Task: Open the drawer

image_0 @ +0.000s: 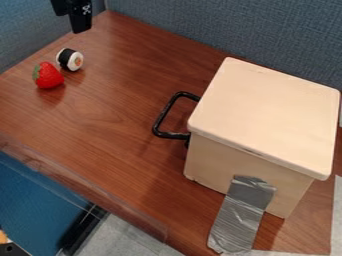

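**Drawer box (267,117) looks shut!**

Camera view: gripper (81,21) upper left, open or closed, can't tell, well apart from the black handle (165,113). Box right of centre, grey tape (240,217) running onto the tabletop (120,145), likely bracing it against the pull.

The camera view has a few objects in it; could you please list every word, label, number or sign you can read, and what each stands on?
No text can be read.
Black gripper: small white marks, too small to read.
Pale square-topped box, silver tape: no lettering visible.
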You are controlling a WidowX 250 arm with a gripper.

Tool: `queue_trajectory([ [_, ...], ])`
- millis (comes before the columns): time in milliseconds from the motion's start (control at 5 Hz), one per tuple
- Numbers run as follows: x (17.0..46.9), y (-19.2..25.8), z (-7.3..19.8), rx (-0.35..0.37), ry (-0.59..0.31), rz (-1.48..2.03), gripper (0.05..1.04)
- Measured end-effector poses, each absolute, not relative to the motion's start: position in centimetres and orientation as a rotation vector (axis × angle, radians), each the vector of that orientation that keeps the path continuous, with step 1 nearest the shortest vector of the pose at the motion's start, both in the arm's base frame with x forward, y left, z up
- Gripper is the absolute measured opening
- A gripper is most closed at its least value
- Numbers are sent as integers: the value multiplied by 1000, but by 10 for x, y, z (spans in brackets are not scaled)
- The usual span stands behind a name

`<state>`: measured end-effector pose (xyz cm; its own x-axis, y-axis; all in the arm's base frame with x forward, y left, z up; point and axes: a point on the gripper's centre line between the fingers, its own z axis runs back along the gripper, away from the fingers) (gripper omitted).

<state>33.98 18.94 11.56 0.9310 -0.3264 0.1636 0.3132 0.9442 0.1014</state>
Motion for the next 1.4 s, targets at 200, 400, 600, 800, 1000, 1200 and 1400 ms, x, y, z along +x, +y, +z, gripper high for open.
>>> queue_trajectory([
  [200,338,186,100,44,-150,-321,999],
  [400,323,157,85,0,-126,-260,999],
  [600,314,133,88,-21,-150,-194,999],
  [800,305,115,82,-45,-150,-107,999],
  [1000,302,93,81,-64,-174,-13,999],
  [1200,302,79,76,-95,-187,56,999],
  [1400,307,60,75,-130,-199,79,1000],
])
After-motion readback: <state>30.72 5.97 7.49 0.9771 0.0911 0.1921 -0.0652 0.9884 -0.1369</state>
